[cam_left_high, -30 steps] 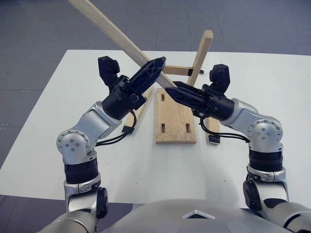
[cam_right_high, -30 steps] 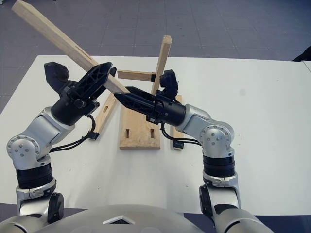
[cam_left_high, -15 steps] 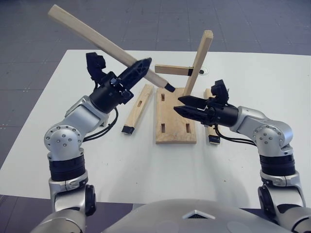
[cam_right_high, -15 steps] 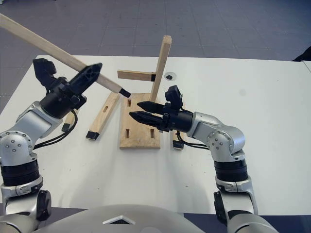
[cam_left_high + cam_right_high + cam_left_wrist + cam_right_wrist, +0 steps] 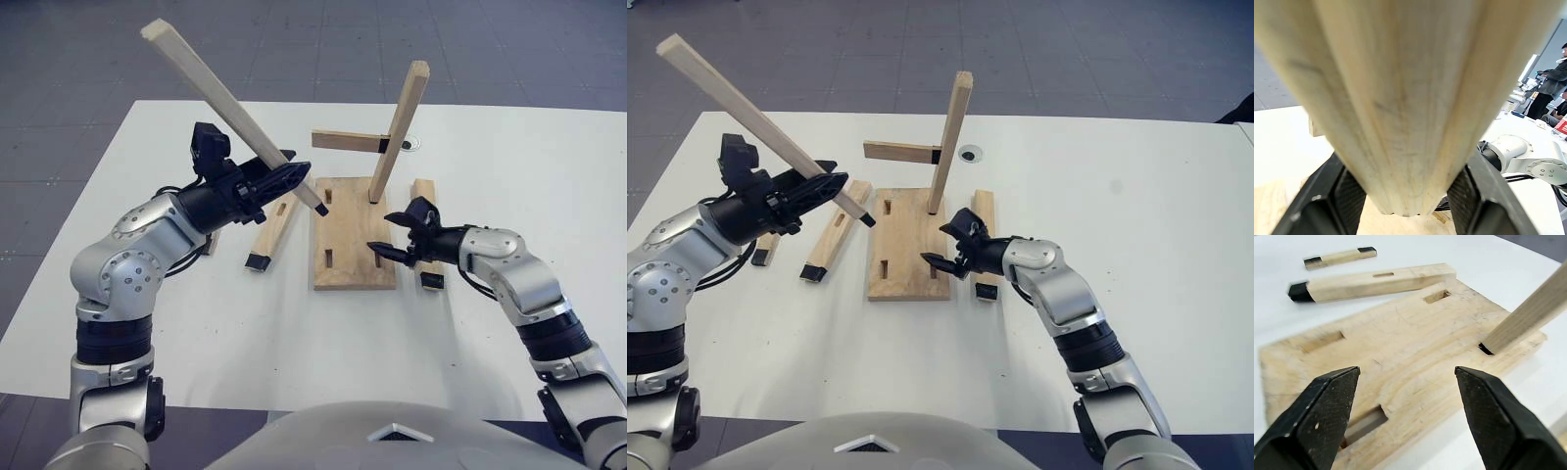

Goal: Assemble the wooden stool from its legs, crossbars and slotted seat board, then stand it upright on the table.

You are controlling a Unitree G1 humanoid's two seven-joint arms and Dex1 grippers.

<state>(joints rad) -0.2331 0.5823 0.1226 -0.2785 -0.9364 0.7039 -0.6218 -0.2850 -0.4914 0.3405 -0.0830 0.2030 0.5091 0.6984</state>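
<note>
The slotted seat board (image 5: 353, 240) lies flat mid-table. One leg (image 5: 397, 127) stands in its far right slot with a crossbar (image 5: 343, 140) sticking out to the left. My left gripper (image 5: 284, 179) is shut on a second leg (image 5: 220, 98), held tilted with its black-tipped end just above the board's far left corner. In the left wrist view this leg (image 5: 1400, 98) sits between the fingers (image 5: 1347, 200). My right gripper (image 5: 388, 235) hovers open over the board's near right part, holding nothing. The right wrist view shows the board (image 5: 1400, 342) and the standing leg (image 5: 1528, 316).
A slotted leg (image 5: 274, 220) lies left of the board. Another leg lies on its right, a short piece (image 5: 764, 250) at the far left. A round hole (image 5: 407, 145) sits in the white table (image 5: 529, 166) behind the standing leg.
My right gripper has drawn back from the held leg and dropped low over the board's near right part. My left gripper swung the leg left, then brought its black tip down toward the far left corner.
</note>
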